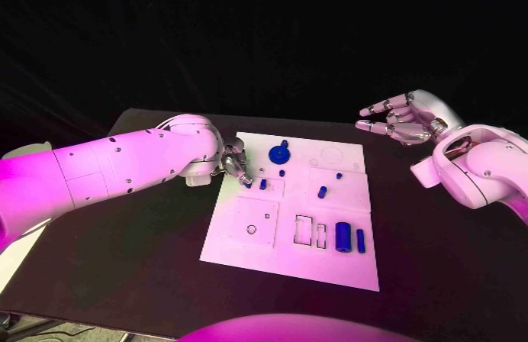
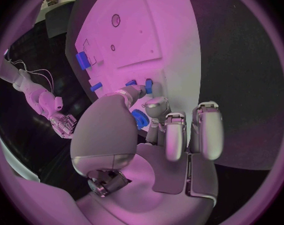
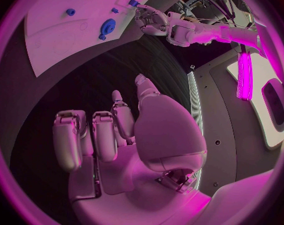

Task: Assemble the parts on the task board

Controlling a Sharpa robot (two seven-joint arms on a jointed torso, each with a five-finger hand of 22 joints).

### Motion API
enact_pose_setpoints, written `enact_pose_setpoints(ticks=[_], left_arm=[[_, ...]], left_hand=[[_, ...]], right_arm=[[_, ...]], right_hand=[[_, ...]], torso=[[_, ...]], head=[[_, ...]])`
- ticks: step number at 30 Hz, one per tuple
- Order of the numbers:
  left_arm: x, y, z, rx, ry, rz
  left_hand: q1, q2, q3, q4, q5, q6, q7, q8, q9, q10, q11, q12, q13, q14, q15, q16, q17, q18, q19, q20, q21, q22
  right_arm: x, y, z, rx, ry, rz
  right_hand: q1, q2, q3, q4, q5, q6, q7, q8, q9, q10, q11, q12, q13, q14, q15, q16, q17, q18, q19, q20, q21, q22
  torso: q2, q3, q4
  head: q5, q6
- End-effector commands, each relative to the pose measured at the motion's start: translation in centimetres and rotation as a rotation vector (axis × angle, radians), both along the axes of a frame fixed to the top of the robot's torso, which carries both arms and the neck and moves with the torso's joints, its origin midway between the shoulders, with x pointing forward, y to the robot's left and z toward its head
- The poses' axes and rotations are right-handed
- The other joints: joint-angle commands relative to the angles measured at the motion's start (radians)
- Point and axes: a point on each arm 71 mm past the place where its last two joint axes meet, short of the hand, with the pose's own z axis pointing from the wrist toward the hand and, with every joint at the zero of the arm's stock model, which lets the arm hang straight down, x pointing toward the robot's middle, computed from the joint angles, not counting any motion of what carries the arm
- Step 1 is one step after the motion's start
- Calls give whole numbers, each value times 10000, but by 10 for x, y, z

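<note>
Your left hand (image 1: 233,166) pinched a small blue part (image 1: 263,183) on the task board (image 1: 288,269); your right hand (image 1: 401,119) hovered empty, fingers apart.

My black table (image 1: 440,266) carries the white task board (image 1: 330,262), which lies flat on it between my two hands. My left hand (image 1: 233,165) is at the board's left edge, near its far end. My right hand (image 1: 401,120) hangs over bare table beyond the board's far right corner, well apart from it. The board reaches from near my hands back toward me. Bare table runs on both sides of it, under each arm.
</note>
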Motion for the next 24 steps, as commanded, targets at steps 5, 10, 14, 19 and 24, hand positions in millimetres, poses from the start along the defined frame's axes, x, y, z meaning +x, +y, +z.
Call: enact_pose_setpoints(ticks=[5,10,14,19,24], left_arm=[[-3,-3,-9,350,709,-184],[-3,-3,-14,417,808,-41],[-2,-3,-16,459,826,69],[-1,-3,-17,489,823,149],[-1,-3,-17,511,809,205]], left_hand=[[-337,211,1098,-1294,19,152,-186,-33,-53,274,-65,292,325,1034,-103,31,2635,-97,680,-78,-13,1595],[-601,360,626,-1082,5,250,-257,-101,-110,307,-109,340,395,1034,-148,31,2635,-106,693,-109,14,1632],[-664,412,501,-1022,10,283,-271,-122,-129,315,-119,362,428,1034,-156,31,2635,-112,701,-119,35,1655],[-743,491,354,-941,18,339,-292,-144,-153,333,-133,390,466,1034,-165,31,2635,-123,717,-129,75,1698],[-797,518,266,-892,19,367,-301,-158,-167,337,-140,391,468,1034,-170,31,2635,-128,723,-134,92,1716]], right_arm=[[-1,1,0,-32,9,134],[-1,1,0,-34,7,130],[-1,1,0,-34,4,131],[-1,0,0,-35,3,131],[-1,0,0,-34,0,131]], right_hand=[[37,100,-38,3,49,0,-34,29,13,-48,0,-49,514,751,-54,-45,1327,191,279,-30,-67,1228],[37,100,-38,3,49,0,-34,29,13,-48,0,-49,514,751,-54,-45,1327,191,279,-30,-67,1228],[37,100,-38,3,49,0,-34,29,13,-48,0,-49,514,751,-54,-45,1327,191,279,-30,-67,1228],[48,104,-39,0,54,0,-35,28,13,-47,-1,-48,514,751,-55,-46,1327,190,281,-31,-66,1232],[56,107,-39,-2,60,0,-35,28,13,-50,-2,-53,510,751,-56,-47,1326,191,279,-31,-69,1227]], torso=[[5,-5,-9],[7,-9,-9],[7,-6,-9],[9,-4,-1],[9,-9,2]], head=[[-17,-15],[-32,-26],[-41,-32],[-50,-50],[-60,-58]])
